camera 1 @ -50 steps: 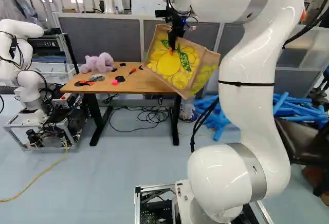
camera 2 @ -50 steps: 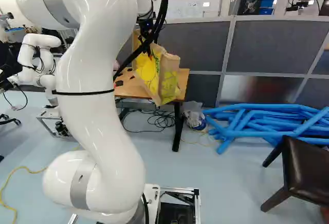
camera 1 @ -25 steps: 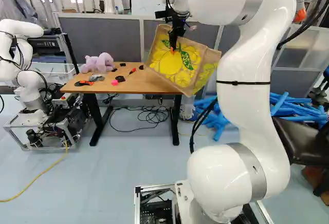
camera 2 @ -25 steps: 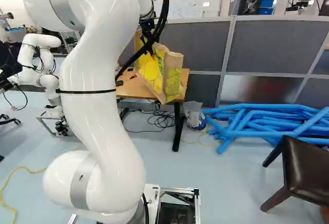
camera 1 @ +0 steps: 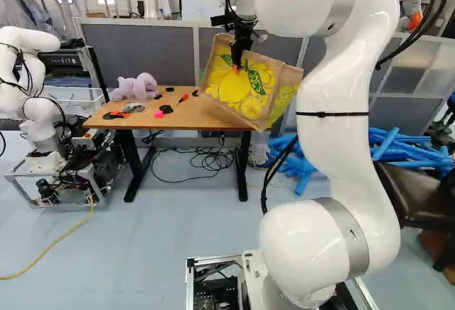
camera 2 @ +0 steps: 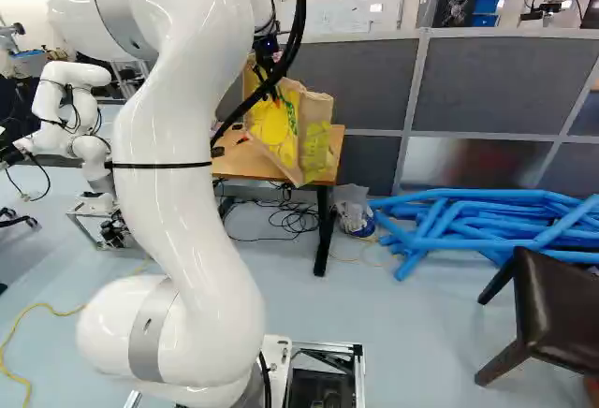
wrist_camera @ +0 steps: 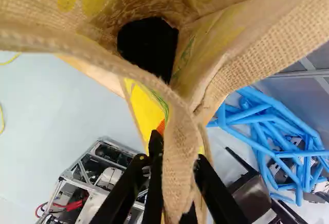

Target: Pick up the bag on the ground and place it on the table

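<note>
Here, our gripper (camera 1: 238, 67) pinches the bag (camera 1: 245, 95), which hangs tilted near the right end of the table (camera 1: 170, 116) in the left base view; whether the two touch, we cannot tell.

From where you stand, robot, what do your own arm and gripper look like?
My arm is shiny white and rounded, with silvery-grey bands, a thin black strap and black cables. My gripper is black, with two fingers and a bit of orange pad showing.
</note>
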Motion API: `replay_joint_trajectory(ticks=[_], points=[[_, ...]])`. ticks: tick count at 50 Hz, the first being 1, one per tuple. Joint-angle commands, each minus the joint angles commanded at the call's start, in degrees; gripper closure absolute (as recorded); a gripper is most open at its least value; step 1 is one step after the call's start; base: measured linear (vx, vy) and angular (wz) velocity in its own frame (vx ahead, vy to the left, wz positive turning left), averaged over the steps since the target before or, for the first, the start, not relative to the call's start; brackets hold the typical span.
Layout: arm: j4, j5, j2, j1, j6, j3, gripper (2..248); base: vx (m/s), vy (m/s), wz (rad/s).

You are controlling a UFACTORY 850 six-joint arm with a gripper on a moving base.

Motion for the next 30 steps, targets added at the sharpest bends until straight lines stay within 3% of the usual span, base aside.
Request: replay_joint_trajectory(ticks=[30], points=[[0.1,-4.0,-2.9,0.5,0.0,-4.0,227,0.0,0.0,0.0]])
